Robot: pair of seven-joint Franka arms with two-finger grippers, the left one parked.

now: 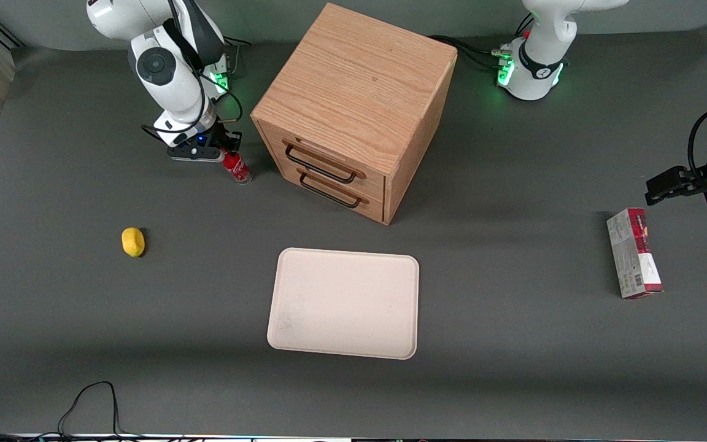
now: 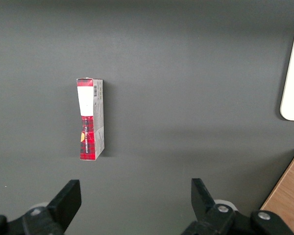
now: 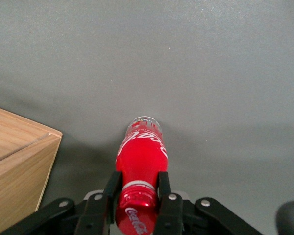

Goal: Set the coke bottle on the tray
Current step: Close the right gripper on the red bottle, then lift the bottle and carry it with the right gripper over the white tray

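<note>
The coke bottle (image 1: 237,167) is a small red bottle with a red cap and a clear base; it stands on the grey table beside the wooden cabinet. In the right wrist view the coke bottle (image 3: 141,156) has its neck squeezed between two black fingers (image 3: 112,188). My gripper (image 1: 226,153) is shut on the bottle's neck just below the cap. The tray (image 1: 304,270), cream with a low rim, lies flat nearer the front camera than the cabinet and holds nothing.
A wooden two-drawer cabinet (image 1: 353,104) stands close beside the bottle; its corner (image 3: 19,161) shows in the right wrist view. A yellow lemon (image 1: 133,241) lies nearer the front camera. A red-and-grey carton (image 1: 634,252) lies toward the parked arm's end.
</note>
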